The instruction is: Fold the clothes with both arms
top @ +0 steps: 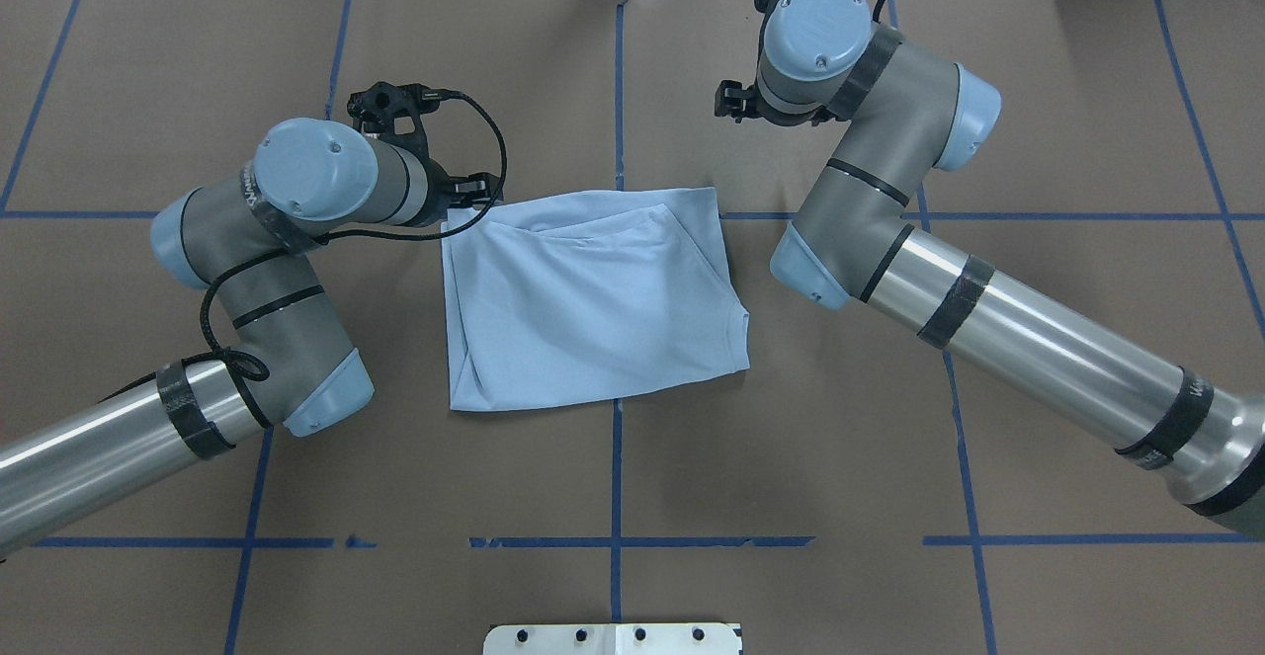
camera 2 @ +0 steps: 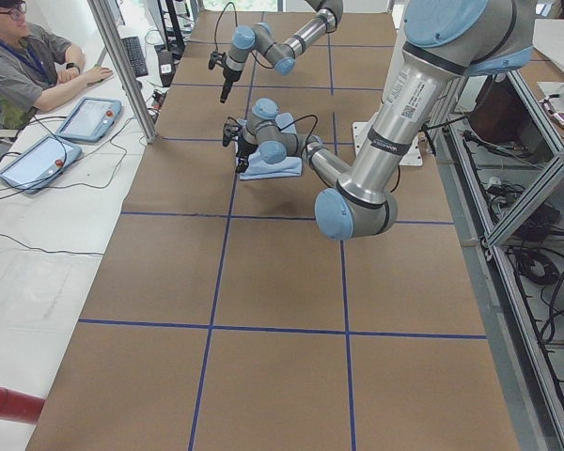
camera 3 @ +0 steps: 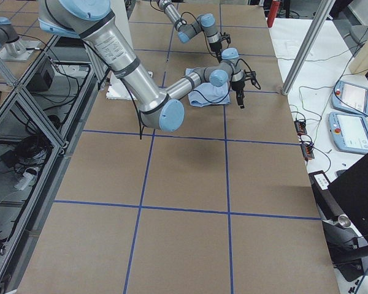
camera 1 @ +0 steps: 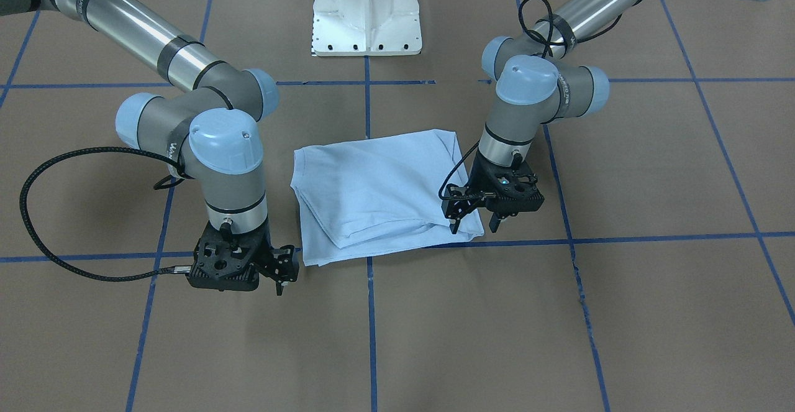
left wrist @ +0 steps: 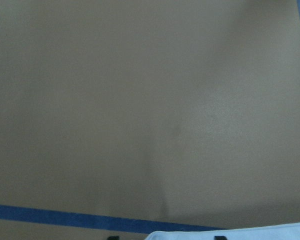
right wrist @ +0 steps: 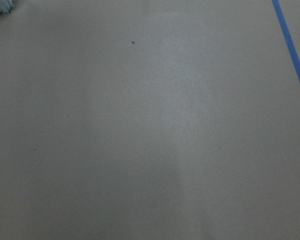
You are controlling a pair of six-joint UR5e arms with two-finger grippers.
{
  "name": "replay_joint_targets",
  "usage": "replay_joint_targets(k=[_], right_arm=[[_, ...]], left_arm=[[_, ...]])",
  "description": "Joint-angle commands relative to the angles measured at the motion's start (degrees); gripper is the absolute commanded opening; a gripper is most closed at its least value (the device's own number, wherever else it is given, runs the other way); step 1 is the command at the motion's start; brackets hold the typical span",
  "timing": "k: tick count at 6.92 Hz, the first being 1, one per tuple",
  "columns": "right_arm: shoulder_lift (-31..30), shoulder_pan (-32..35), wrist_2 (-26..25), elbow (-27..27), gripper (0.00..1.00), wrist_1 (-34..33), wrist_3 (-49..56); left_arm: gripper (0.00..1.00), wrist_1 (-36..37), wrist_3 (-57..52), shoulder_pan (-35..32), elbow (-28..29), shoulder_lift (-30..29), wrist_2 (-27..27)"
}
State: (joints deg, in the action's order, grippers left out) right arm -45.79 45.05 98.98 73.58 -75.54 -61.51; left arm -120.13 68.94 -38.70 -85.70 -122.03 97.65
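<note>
Two robot arms reach over a brown worktop crossed by blue tape lines, with one light blue T-shirt between them. We see the T-shirt folded into a rough rectangle. It lies flat about midway between the robot's edge of the worktop and the operators' edge, in front of the white pedestal. Its long axis runs along the worktop's length, from the robot's left end toward its right end, turned a little off the tape lines. Loose folded layers show along the side facing the operators' edge. We cannot tell which way the neck points.

The left gripper hangs fingers-down at the shirt's corner nearest the operators' edge and the left end. Its jaws are spread, one finger over the cloth corner and the other over bare paper. In the left wrist view, the shirt's edge shows between the two dark fingertips.

The right gripper hangs fingers-down just off the opposite operators'-side corner, over bare paper and apart from the cloth. Only one finger shows, so we cannot tell whether its jaws are spread or closed.
</note>
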Motion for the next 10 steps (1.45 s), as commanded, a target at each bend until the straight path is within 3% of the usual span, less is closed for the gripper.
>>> replay_joint_targets(k=[1, 3, 4, 6, 8, 10], right_arm=[[-4.0, 6.5, 10.9, 2.5, 1.00, -0.7, 10.3], [-14.2, 17.4, 20.2, 7.5, 1.00, -0.8, 28.5], [-18.5, 23.5, 24.1, 7.6, 1.00, -0.8, 39.3], [-26.0, 34.7, 28.0, 7.7, 1.00, -3.8, 58.3], [-31.0, 43.0, 29.3, 11.1, 1.00, -16.5, 71.2], [-44.0, 45.5, 28.9, 19.6, 1.00, -16.9, 71.3]], left_arm=[[1.00, 2.3, -12.0, -4.3, -9.2, 6.5, 4.9], [1.00, 12.0, -27.6, -11.9, -21.4, 14.9, 9.7], [1.00, 12.9, -36.3, -17.5, -24.5, 20.0, 13.8], [1.00, 13.1, -61.0, -33.1, -25.0, 30.2, 23.4], [1.00, 17.9, -77.7, -46.8, -24.4, 36.1, 27.9], [1.00, 27.4, -77.8, -50.3, -20.9, 38.2, 29.3]])
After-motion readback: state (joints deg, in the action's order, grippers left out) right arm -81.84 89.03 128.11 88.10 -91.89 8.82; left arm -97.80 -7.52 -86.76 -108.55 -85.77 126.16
